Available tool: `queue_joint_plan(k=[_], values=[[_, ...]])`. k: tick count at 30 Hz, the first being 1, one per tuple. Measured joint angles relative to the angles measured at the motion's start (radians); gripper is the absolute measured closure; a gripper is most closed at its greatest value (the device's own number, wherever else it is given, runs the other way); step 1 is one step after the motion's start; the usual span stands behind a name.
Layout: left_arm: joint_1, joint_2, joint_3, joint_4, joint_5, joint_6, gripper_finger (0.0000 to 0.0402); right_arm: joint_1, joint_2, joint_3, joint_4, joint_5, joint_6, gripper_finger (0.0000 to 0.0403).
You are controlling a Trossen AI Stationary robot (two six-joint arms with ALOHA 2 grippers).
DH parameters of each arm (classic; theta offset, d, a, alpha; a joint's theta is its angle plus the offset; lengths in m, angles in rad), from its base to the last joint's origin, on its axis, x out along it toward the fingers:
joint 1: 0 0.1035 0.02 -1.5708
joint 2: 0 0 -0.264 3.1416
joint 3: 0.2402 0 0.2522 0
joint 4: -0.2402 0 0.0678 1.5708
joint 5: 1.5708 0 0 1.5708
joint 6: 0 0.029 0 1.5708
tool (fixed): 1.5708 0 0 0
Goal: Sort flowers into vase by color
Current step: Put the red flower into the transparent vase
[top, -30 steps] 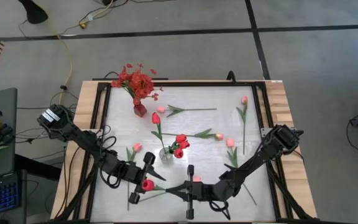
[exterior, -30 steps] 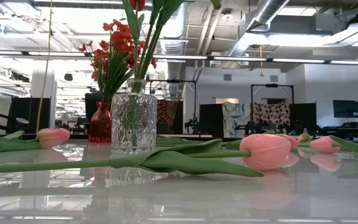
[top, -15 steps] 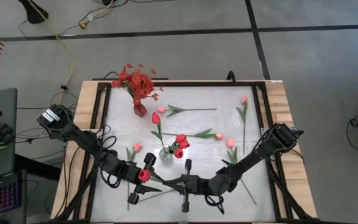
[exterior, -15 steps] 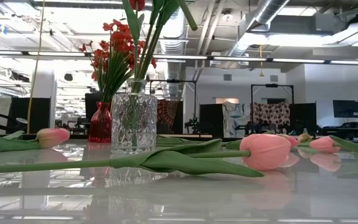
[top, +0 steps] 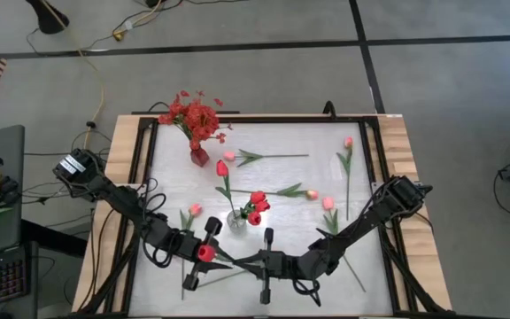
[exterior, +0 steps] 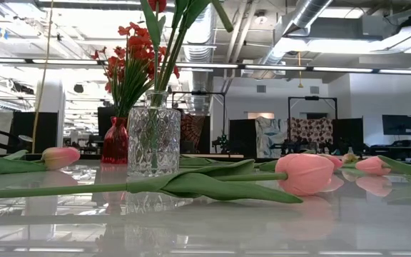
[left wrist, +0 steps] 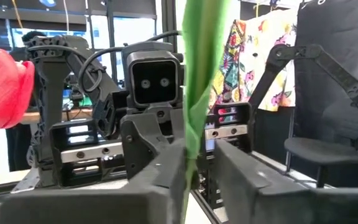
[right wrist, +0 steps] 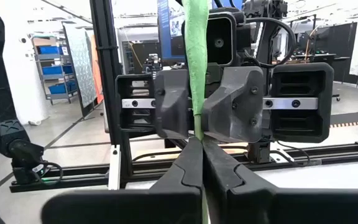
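Observation:
A red tulip with a green stem is held up between my two grippers near the table's near edge. Its bud [top: 204, 252] shows above my left gripper [top: 227, 258]. My right gripper [top: 248, 260] faces the left one, and it is shut on the stem while the left is still closing. A clear glass vase [top: 236, 219] with red tulips [top: 257, 206] stands just beyond them. A small red vase [top: 199, 157] with a spray of red blossoms [top: 193, 117] stands at the far left. Pink tulips [top: 328, 203] lie flat on the table. My left gripper [left wrist: 194, 180] is closing on the tulip's green stem [left wrist: 188, 158] between its two fingers, level, coming from the table's left. The fingers lie across the stem, and the tulip is clear of the table. My right gripper [right wrist: 201, 162] pinches the same stem [right wrist: 197, 134] between its fingertips, close to the left gripper's fingers [right wrist: 169, 109]. It comes level from the table's right, across the stem.
Several pink tulips [top: 312, 194] [top: 348, 142] [top: 195, 209] lie scattered over the white tabletop. A black frame [top: 374, 159] edges the table. In the low view a pink tulip [exterior: 305, 173] lies in front of the glass vase [exterior: 153, 135].
My right gripper has gone a little toward the table's left, toward the left gripper, carrying the stem. The red bud has shifted slightly toward the left and far side, and now sits over the left gripper.

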Motion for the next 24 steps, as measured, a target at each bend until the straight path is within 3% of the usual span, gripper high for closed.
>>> queue_joint_plan(k=[4, 13, 19, 24], values=[[0.000, 0.000, 0.000, 0.000, -0.003, 0.016, 0.0393, 0.000, 0.000, 0.000, -0.002, -0.002, 0.000, 0.0353], [0.000, 0.000, 0.000, 0.000, 0.004, 0.026, 0.0399, 0.001, -0.004, 0.000, -0.010, -0.018, -0.025, 0.0318], [-0.001, -0.028, 0.000, -0.046, -0.005, 0.039, 0.0399, 0.008, -0.019, -0.001, -0.022, -0.018, -0.025, 0.0238], [-0.001, -0.137, -0.001, -0.186, -0.010, 0.017, 0.0400, 0.023, -0.054, -0.001, -0.149, -0.019, 0.024, 0.0171]])
